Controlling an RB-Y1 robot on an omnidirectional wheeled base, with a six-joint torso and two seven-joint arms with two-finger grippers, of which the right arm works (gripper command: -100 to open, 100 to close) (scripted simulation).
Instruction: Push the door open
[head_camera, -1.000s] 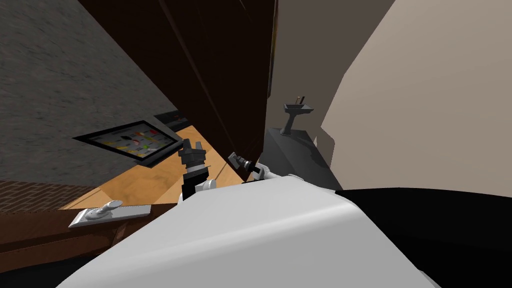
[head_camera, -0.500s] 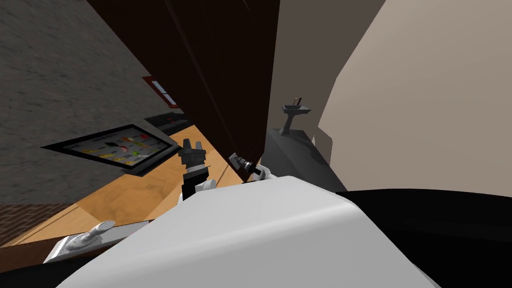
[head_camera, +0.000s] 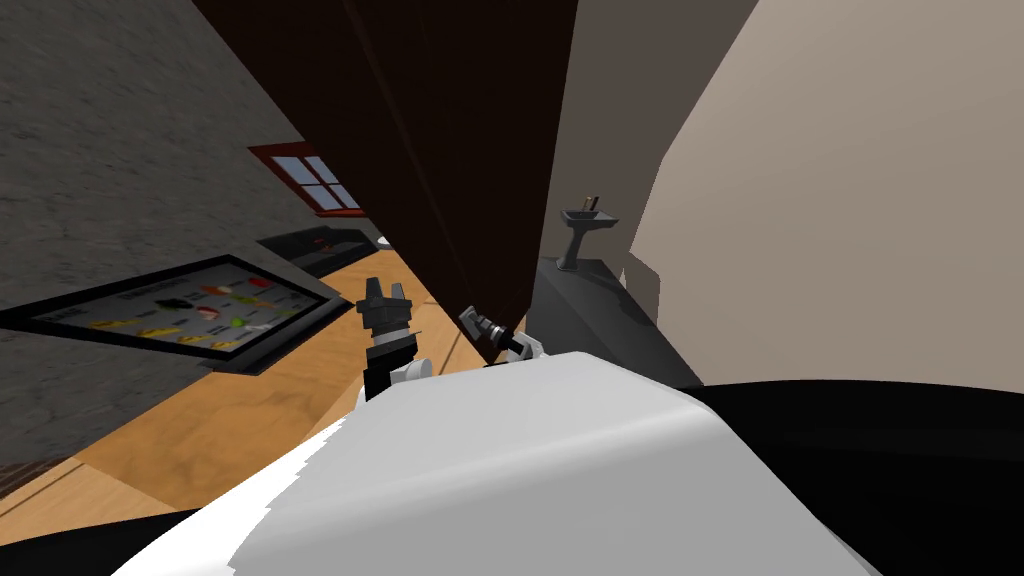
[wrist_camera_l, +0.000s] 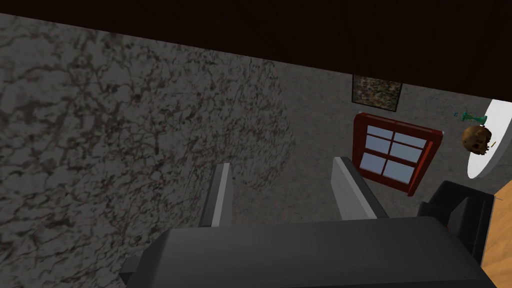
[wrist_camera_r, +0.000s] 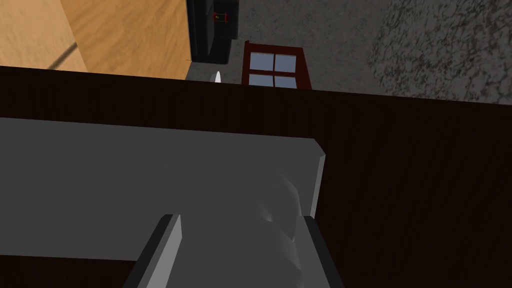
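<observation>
1. Change of view. On the left of the head view, the framed picture (head_camera: 170, 310) on the rough grey wall (head_camera: 120, 150) has slid outward and lower within the last second. A red-framed window (head_camera: 315, 180) has come out from behind the door. The far sink sits almost where it was. I read this mostly as my own advance and turn, and I cannot separate any swing of the door from it.

2. Task item. The dark brown door (head_camera: 450, 150) stands just ahead, its lower corner close over my right gripper (wrist_camera_r: 240, 220). It is already well ajar, with wood floor (head_camera: 300, 390) on its left and a grey-floored room on its right. My judgement: the push is well along, and further forward travel should widen the gap.

3. Right gripper. The fingers are spread and lie against the grey handle plate (wrist_camera_r: 150, 190) on the door. The lever (wrist_camera_r: 282, 215) lies between them, unpinched.

4. Left gripper (wrist_camera_l: 282, 162). It is spread, holds nothing, is clear of the door and points at the grey wall.

5. Containers. The pedestal sink (head_camera: 590, 215) holds a small brown item that is too small to identify.
</observation>
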